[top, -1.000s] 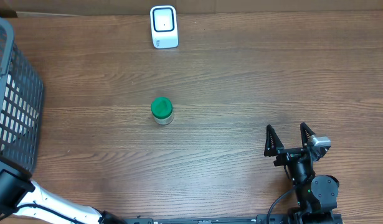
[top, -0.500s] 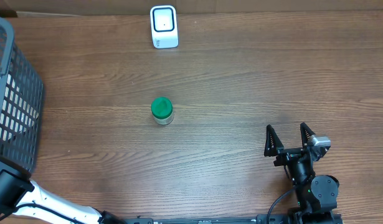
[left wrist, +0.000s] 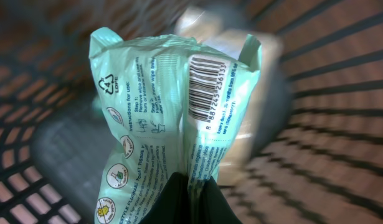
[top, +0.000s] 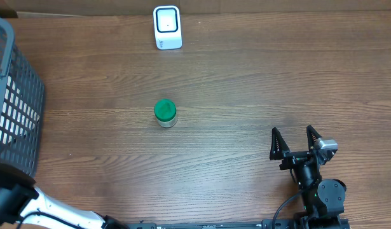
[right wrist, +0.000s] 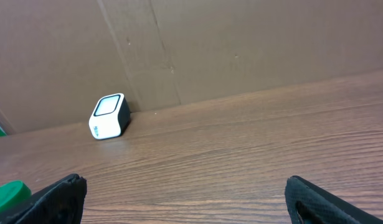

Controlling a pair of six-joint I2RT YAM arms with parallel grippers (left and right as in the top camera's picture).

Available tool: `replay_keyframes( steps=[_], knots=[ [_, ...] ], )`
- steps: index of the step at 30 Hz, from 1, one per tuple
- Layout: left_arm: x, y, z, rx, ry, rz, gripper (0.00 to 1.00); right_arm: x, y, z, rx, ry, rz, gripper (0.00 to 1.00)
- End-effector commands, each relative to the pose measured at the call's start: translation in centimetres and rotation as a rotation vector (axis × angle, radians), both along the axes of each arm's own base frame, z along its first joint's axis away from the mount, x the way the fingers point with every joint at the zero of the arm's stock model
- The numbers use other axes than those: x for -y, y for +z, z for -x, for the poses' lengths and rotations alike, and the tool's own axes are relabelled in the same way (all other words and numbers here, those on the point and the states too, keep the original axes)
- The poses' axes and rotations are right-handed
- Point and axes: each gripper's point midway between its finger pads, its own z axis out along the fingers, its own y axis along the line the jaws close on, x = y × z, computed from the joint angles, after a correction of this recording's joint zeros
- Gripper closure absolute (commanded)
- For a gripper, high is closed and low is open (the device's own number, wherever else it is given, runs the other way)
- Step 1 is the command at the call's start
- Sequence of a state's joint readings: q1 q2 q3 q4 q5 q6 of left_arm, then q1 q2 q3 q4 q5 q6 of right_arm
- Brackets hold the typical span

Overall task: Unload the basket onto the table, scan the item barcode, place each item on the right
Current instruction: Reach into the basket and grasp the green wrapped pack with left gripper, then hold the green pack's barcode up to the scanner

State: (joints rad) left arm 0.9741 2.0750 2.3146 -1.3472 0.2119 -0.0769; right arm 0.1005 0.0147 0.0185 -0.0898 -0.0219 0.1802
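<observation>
In the left wrist view my left gripper (left wrist: 190,181) is shut on the lower edge of a mint-green wipes packet (left wrist: 147,118), held up inside the basket (left wrist: 328,81). The packet's barcode (left wrist: 208,87) faces the camera. The white scanner (top: 167,27) stands at the table's far edge, and it also shows in the right wrist view as the scanner (right wrist: 109,116). My right gripper (top: 297,141) rests open near the front right with nothing between its fingers. Overhead, only the left arm (top: 17,202) shows at the lower left; its gripper is hidden.
A dark mesh basket (top: 17,95) fills the left edge of the table. A small jar with a green lid (top: 164,112) stands mid-table. A cardboard wall (right wrist: 241,43) backs the table behind the scanner.
The left arm at the lower left has moved up. The right arm, jar and scanner have not moved.
</observation>
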Motion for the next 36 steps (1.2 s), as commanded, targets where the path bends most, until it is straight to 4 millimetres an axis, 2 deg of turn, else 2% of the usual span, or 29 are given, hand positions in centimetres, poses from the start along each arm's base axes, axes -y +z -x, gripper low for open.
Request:
replay_keyframes(
  steps=[1,4,7,10,12,15,18,22,27,29,30,36],
  knots=[
    [5.6,11.9,-2.0,0.355,-0.076,-0.033,0.96,-0.2,-0.2,0.0,0.004,0.009,-0.002,0.0],
    [9.5,16.3,-2.3,0.47,-0.152,-0.049,0.96,-0.2,-0.2,0.0,0.004,0.009,-0.002,0.0],
    [13.7,18.3,-2.4,0.492,-0.226,-0.059,0.96,-0.2,-0.2,0.0,0.004,0.009,-0.002,0.0],
    [18.3,18.6,-3.3,0.466,-0.317,-0.04,0.96,-0.2,-0.2,0.0,0.004,0.009,-0.002,0.0],
    [21.4,17.6,-4.3,0.409,-0.379,-0.018,0.96,-0.2,-0.2,0.0,0.004,0.009,-0.002,0.0],
    [26.4,15.4,-6.0,0.309,-0.497,0.001,0.96,-0.2,-0.2,0.0,0.004,0.009,-0.002,0.0],
    [32.5,13.0,-8.1,0.219,-0.646,0.009,0.96,-0.2,-0.2,0.0,0.004,0.009,-0.002,0.0],
    [39.3,9.3,-10.3,0.113,-0.75,0.011,0.96,-0.2,-0.2,0.0,0.004,0.009,-0.002,0.0],
    [47.7,3.6,-13.1,0.009,-0.847,-0.008,0.96,-0.2,-0.2,0.0,0.004,0.009,-0.002,0.0],
    [50.9,1.0,-13.7,-0.038,-0.867,-0.024,0.96,-0.2,-0.2,0.0,0.004,0.009,-0.002,0.0],
    [52.8,-1.1,-14.1,-0.077,-0.86,-0.036,0.96,-0.2,-0.2,0.0,0.004,0.009,-0.002,0.0],
    [57.7,-8.2,-13.9,-0.22,-0.851,-0.078,0.96,-0.2,-0.2,0.0,0.004,0.009,-0.002,0.0]
  ],
)
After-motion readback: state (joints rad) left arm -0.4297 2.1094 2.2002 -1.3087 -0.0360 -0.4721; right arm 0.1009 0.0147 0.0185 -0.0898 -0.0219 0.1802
